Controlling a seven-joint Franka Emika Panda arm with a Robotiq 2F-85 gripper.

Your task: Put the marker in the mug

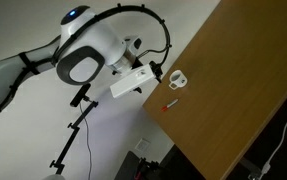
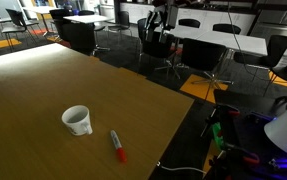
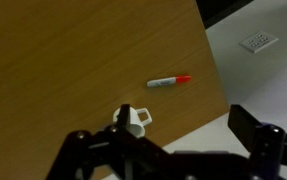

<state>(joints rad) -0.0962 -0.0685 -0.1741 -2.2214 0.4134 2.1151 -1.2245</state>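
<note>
On the worktop (image 2: 43, 75), the marker (image 2: 117, 146) is lying flat near the edge, just beside the upright mug (image 2: 77, 120) but not touching it, so its barrel is offering clear access from above. Well apart from this pair, the jaws are hanging spread wide and holding nothing, which is probably leaving room to straddle the marker before carrying it to the mug's upturned mouth.

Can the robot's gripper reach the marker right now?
Probably yes. The marker lies alone on the table, apart from the mug, with nothing over it, and the open gripper hangs above with a free way down.
</note>
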